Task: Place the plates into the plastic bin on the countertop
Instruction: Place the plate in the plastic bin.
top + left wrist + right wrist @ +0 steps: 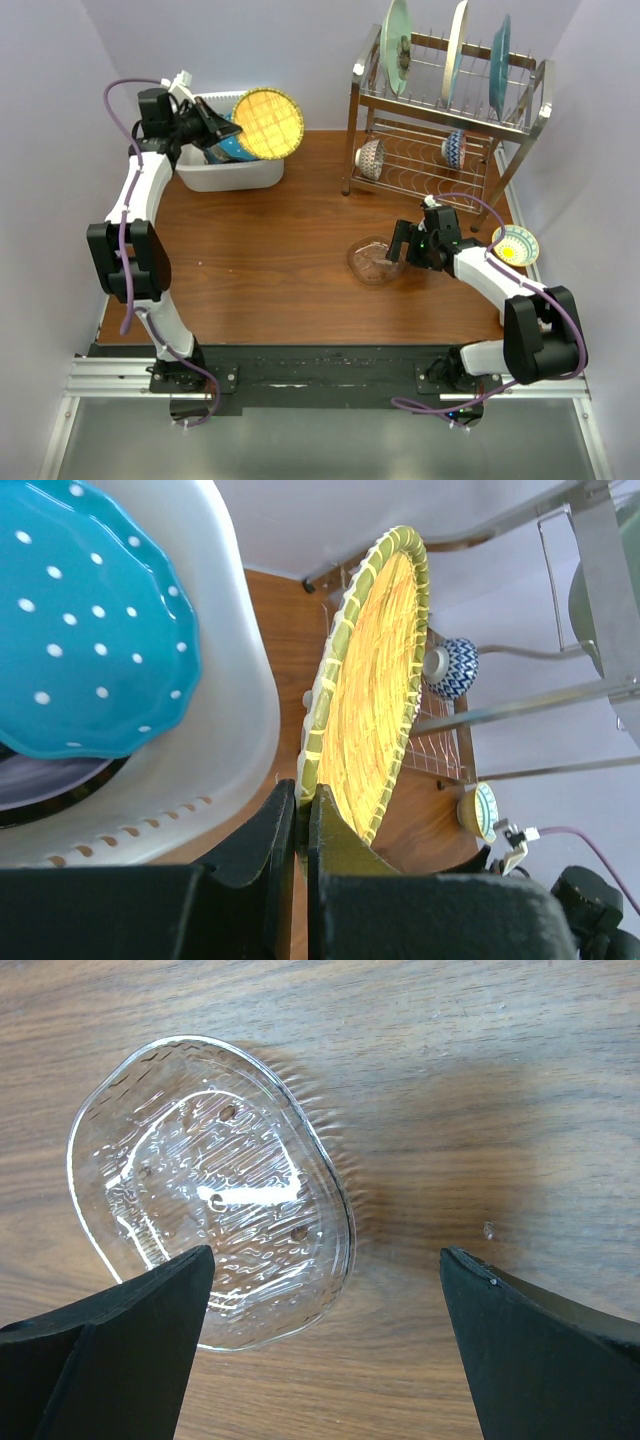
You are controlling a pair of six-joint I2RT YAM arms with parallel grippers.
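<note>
Left wrist: amber plate [368, 685] in left tool [303, 798]

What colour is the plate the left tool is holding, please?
The plate is amber-yellow, green-rimmed; left wrist view shows it best.

No text, label, brand or number can be read in any view. The blue plate [90, 630] bears only white dots, the far-right bowl [452, 668] only a green-and-yellow pattern.

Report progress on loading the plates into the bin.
Done: a blue dotted plate lies in the bin. In hand: the left gripper pinches the rim of the yellow plate by the bin. Left: three plates standing in the rack, and the glass dish under the open right gripper.
</note>
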